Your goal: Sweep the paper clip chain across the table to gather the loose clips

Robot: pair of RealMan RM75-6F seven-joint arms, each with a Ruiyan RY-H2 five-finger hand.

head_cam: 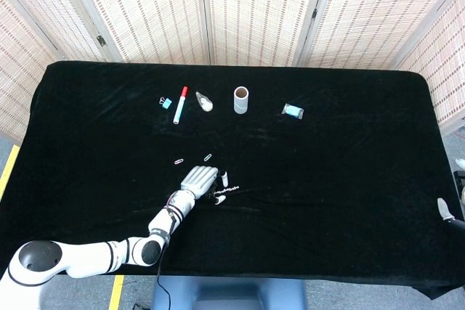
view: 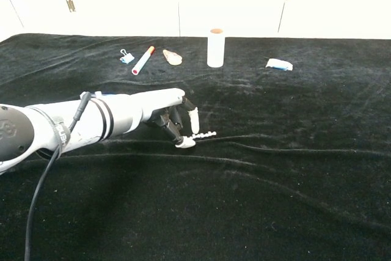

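Note:
A short white paper clip chain (view: 204, 134) (head_cam: 229, 191) lies on the black cloth, running right from my left hand (view: 171, 114) (head_cam: 200, 180). The hand lies palm down with its fingers curled, and its thumb and a fingertip (view: 185, 142) stand apart on either side of the chain's left end. Two loose clips, one pink (head_cam: 177, 160) and one pale (head_cam: 208, 157), lie just beyond the hand in the head view; the arm hides them in the chest view. Only a sliver of my right hand (head_cam: 441, 209) shows at the right edge of the head view, off the table.
Along the far side stand a blue binder clip (head_cam: 165, 102), a red-capped marker (head_cam: 179, 104), a beige lump (head_cam: 205, 101), an upright cardboard tube (head_cam: 240, 100) and a blue-white packet (head_cam: 292, 111). The cloth is wrinkled to the right of the chain (view: 275, 151).

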